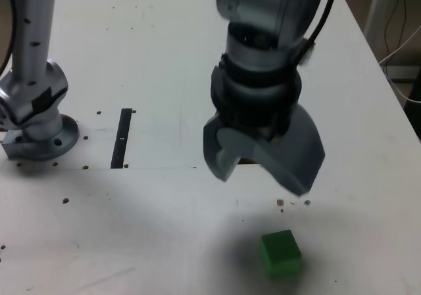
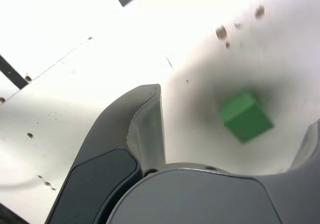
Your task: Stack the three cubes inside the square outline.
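A green cube [image 1: 281,254] lies on the white table near the front edge, on the exterior view's right. My gripper [image 1: 263,180] hangs above and just behind it, open wide, with nothing between its fingers. In the wrist view the green cube [image 2: 245,116] sits on the table below the gap between the two fingers, in the gripper's shadow and apart from both. The square outline is hidden. A dark sliver [image 1: 247,160] peeks out behind the gripper, and I cannot tell what it is.
A thin black strip [image 1: 122,137] lies on the table at the exterior view's left, beside the arm's round base [image 1: 41,140]. Small screw holes dot the table [image 1: 145,209]. A table seam runs across the middle.
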